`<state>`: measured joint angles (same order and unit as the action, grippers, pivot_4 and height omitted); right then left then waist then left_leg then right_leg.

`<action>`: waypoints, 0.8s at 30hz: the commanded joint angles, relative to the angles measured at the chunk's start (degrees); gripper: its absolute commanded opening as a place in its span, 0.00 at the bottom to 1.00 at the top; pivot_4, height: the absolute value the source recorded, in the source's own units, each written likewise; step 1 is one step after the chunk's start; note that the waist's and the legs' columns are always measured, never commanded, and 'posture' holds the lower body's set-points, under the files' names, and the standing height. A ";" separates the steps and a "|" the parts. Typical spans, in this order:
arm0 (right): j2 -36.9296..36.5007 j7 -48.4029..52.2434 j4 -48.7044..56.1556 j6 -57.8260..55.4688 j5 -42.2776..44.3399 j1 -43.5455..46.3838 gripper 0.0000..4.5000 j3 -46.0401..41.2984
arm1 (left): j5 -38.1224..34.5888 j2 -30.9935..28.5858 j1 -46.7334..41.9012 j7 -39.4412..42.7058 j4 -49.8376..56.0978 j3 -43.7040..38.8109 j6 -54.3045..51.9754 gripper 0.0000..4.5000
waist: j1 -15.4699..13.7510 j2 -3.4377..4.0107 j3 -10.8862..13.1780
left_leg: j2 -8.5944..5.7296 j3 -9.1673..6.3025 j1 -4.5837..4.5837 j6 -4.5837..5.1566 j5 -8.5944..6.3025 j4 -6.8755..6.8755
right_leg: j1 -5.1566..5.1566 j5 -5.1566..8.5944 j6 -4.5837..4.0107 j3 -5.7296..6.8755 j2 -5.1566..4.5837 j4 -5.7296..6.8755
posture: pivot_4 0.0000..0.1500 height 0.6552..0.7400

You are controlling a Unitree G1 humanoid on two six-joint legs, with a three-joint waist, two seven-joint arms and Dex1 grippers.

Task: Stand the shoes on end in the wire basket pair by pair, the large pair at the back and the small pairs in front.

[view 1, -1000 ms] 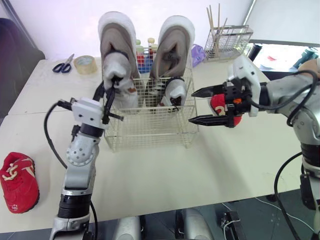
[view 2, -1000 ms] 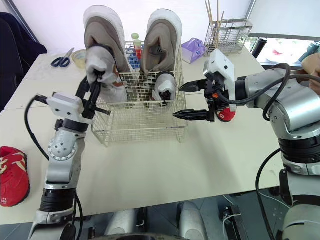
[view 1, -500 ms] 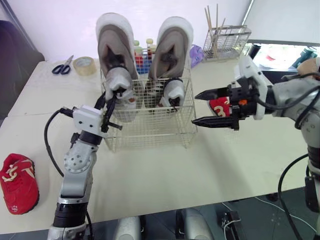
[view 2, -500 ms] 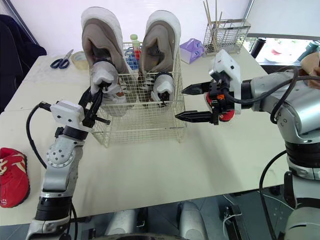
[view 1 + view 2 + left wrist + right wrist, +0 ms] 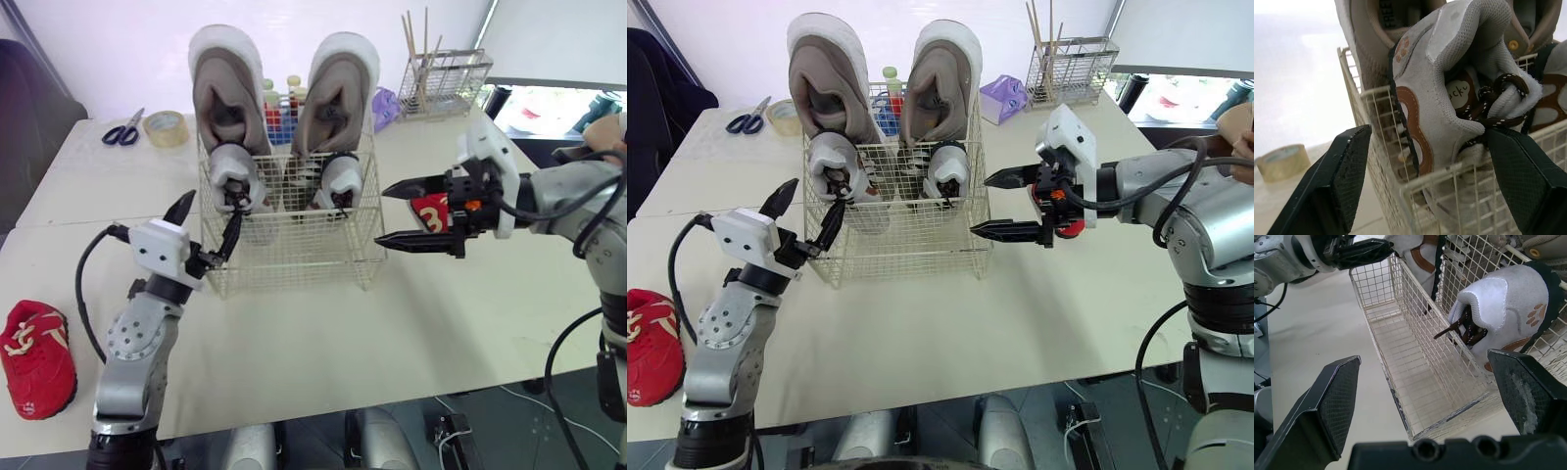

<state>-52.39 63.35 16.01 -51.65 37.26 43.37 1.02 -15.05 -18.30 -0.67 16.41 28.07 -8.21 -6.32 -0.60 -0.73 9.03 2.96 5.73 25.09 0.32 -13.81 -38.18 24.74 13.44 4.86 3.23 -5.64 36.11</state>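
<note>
Red fabric toddler shoe (image 5: 35,357), white laces: flat on the cream worktop (image 5: 411,323), well outboard of the left claw (image 5: 207,223) and nearer the robot.

Left claw: fingers spread wide, holding nothing, straddling the front-left corner of the cream wire basket (image 5: 294,257). One finger is outside the left wall, the other over the front mesh; contact can't be told.

Right claw (image 5: 390,213): fingers spread too, nothing between them, tips aimed at the basket's right wall, just short of it. Second red shoe (image 5: 428,210) shows behind this claw near its wrist; white mark on it reads like "3".

In the basket, just beyond the left claw: left small grey mesh shoe (image 5: 235,176), brown trim, dark laces, on end. Tongue label (image 5: 1459,91) reads roughly "ucky", first letter unclear. Beside it, across from the right claw: right small grey mesh shoe (image 5: 338,181), same build, paw print (image 5: 1535,316) on its side.

Behind those, at the back wall: left large taupe sneaker (image 5: 223,93) and right large taupe sneaker (image 5: 338,90), white soles, on end, well above the rim. Left one's insole print (image 5: 1385,13) starts "FREE", rest cut off.

Far side of the basket: coloured bottles (image 5: 281,98), purple bag (image 5: 388,106). Beyond the right claw: wire rack (image 5: 451,83) holding wooden sticks (image 5: 419,49). Beyond the left claw: tape roll (image 5: 167,126), blue-handled scissors (image 5: 122,131).
</note>
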 commanded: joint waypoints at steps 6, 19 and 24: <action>1.08 0.40 -0.24 2.91 -0.78 0.17 1.00 0.40 | -6.10 -4.00 4.64 2.03 9.10 -5.21 -6.82 0.85 | -0.05 0.00 0.05 | 0.00 -0.02 0.06 -0.01 0.00 0.01 | 0.04 0.01 -0.01 0.00 -0.01 -0.04 | 1.00 1.00; 6.33 -5.27 -12.53 6.83 -2.02 2.58 1.00 -5.40 | -65.59 -27.74 9.15 -2.00 19.00 -31.20 -26.84 0.99 | 0.08 -0.02 0.15 | 0.04 -0.09 0.12 0.00 -0.01 0.01 | 0.07 0.01 -0.02 -0.01 -0.03 -0.08 | 1.00 1.00; 7.13 -14.36 -24.29 21.68 -9.37 -1.94 1.00 -13.67 | -67.83 -40.48 8.26 -9.13 19.57 -26.65 -33.66 0.99 | -0.41 -0.05 0.22 | -0.12 0.06 0.12 0.01 -0.02 0.01 | 0.05 0.01 -0.01 -0.03 -0.05 -0.13 | 1.00 1.00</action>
<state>-44.77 52.55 -4.22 -35.67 30.53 43.00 -7.14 -82.81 -58.03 9.36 10.15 46.89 -36.05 -39.05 -1.02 -0.78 9.25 2.82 5.71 25.20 0.31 -13.82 -38.17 24.68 13.46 4.84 3.29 -5.64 35.91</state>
